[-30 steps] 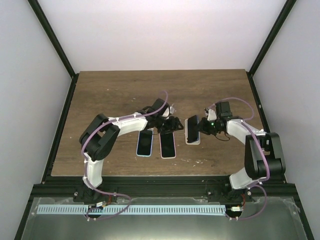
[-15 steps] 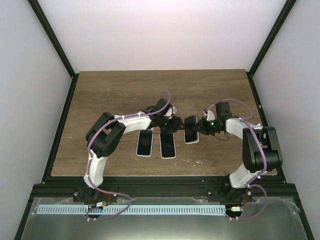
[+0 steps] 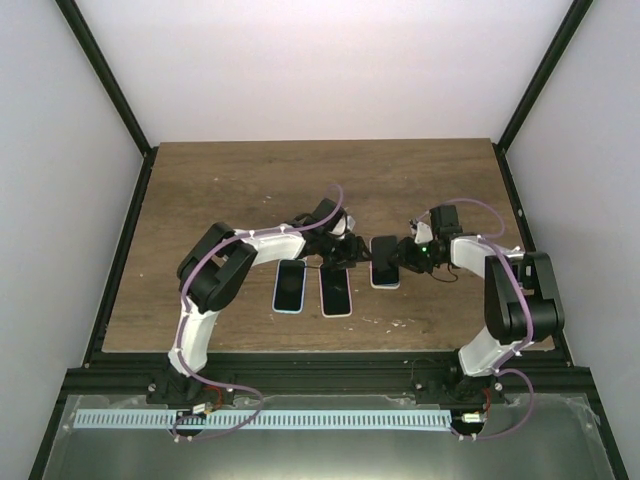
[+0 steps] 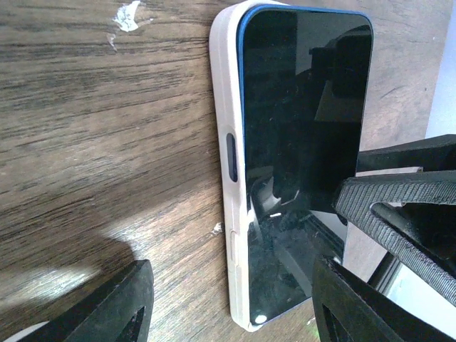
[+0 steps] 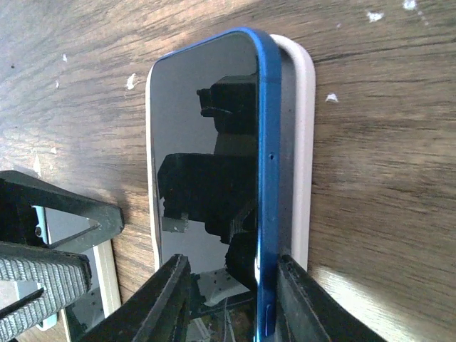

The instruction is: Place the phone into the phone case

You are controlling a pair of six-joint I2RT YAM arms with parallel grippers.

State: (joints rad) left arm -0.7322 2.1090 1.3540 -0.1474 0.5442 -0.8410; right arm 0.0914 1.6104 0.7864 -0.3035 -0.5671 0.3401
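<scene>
The blue phone [image 5: 206,128], its screen dark, rests partly in the white phone case [image 5: 303,142] on the wood table, with one long blue edge still raised above the case wall. My right gripper [image 5: 234,299] is open around the phone's right long edge; one finger is beside the raised edge and the other stands off from the screen. In the left wrist view the phone [image 4: 306,107] and case [image 4: 226,107] lie between my open left gripper's [image 4: 235,313] fingers, neither touching. From the top, the phone [image 3: 384,258] sits between the left gripper [image 3: 352,252] and the right gripper [image 3: 403,257].
Two other phones [image 3: 289,286] [image 3: 336,291] lie flat side by side just left of the case, close under the left arm. Small white specks [image 4: 128,13] dot the wood. Black frame posts border the table.
The right jaws have opened off the phone, which now lies flatter on the case. The left gripper has moved right to the phone's left long side and narrowed slightly.
</scene>
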